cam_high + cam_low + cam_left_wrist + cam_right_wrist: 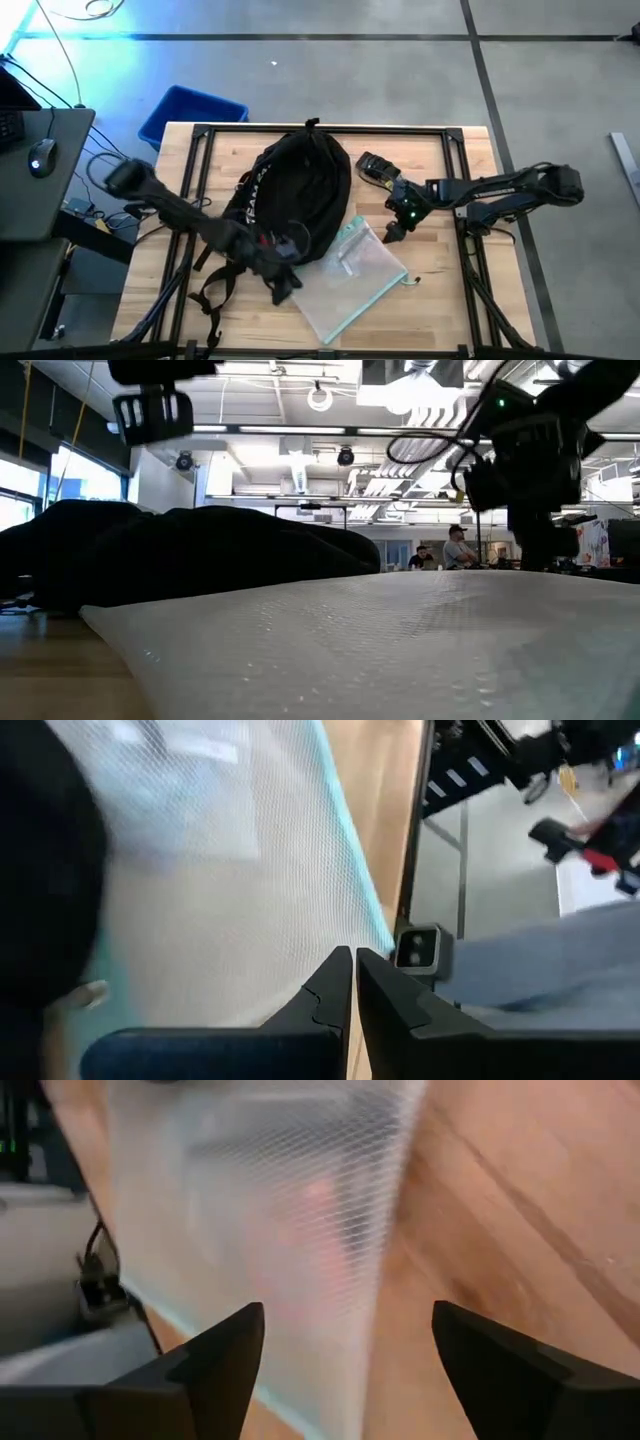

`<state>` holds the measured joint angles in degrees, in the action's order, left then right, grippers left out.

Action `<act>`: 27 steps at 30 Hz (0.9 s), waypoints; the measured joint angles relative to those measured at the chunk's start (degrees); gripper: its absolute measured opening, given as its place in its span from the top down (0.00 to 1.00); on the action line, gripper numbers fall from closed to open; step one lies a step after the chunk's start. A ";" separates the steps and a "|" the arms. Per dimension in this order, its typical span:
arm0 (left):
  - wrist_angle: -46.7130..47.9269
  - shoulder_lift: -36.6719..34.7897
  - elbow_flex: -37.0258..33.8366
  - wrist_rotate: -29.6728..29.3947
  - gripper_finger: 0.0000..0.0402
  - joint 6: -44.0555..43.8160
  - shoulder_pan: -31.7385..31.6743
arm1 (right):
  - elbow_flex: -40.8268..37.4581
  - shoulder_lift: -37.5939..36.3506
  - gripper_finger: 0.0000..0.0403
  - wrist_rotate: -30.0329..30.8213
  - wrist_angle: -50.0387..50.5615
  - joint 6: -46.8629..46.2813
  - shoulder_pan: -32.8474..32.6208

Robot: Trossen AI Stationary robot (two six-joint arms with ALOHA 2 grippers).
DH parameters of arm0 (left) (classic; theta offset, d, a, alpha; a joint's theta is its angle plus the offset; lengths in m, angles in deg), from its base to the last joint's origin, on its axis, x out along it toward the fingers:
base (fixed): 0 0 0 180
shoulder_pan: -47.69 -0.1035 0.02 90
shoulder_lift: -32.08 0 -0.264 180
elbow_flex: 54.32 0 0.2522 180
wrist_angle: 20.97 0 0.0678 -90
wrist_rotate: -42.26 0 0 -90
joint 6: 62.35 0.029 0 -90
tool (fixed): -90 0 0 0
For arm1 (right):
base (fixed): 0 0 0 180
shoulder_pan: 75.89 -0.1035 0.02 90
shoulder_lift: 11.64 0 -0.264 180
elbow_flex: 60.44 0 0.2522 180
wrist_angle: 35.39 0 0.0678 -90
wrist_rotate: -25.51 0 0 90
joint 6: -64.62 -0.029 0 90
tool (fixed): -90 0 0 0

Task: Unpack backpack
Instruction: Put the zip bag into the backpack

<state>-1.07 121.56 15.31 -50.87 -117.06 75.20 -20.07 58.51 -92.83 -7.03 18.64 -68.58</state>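
The large black backpack (297,185) lies flat on the middle of the table, its straps (215,285) trailing toward the near-left; in the low view it is the dark mound (180,555). A clear mesh pouch with teal edging (352,272) lies flat on the table by the backpack's near-right side, and fills the low view's foreground (400,650). My left gripper (287,283) is shut and sits at the backpack's near end, by the pouch's left corner (353,968). My right gripper (393,232) is open, above the pouch's far-right edge (345,1345). My left gripper is shut, its fingertips (340,965) over the mesh pouch near its teal edge (375,925). They do not touch the pouch or have any of it between them.
A small dark object (375,167) lies on the table right of the backpack, close to my right arm. A blue bin (190,112) stands on the floor past the table's far-left corner. A desk with a mouse (40,155) is at the left. Bare wood (440,300) shows near-right.
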 joint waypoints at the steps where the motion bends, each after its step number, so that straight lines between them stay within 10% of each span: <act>1: -1.95 2.22 0.00 -1.30 1.00 -1.29 0.29 | -0.87 0.73 0.32 0.06 -1.54 -0.42 0.04; 12: -19.43 22.83 0.43 -6.61 1.00 -10.81 -1.64 | -1.39 14.25 0.32 -4.47 -18.98 -3.58 -4.97; 22: -19.79 27.59 3.30 -11.10 1.00 -10.85 -3.64 | 0.48 25.36 0.32 -4.12 -42.99 -12.15 -10.75; 27: -19.25 27.19 3.88 -11.84 1.00 -10.98 -4.16 | 4.33 28.16 0.53 -3.30 -42.57 -11.02 -12.69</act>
<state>-20.32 148.75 19.19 -62.71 -128.04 71.04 -15.74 86.67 -96.13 -49.60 7.62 -81.27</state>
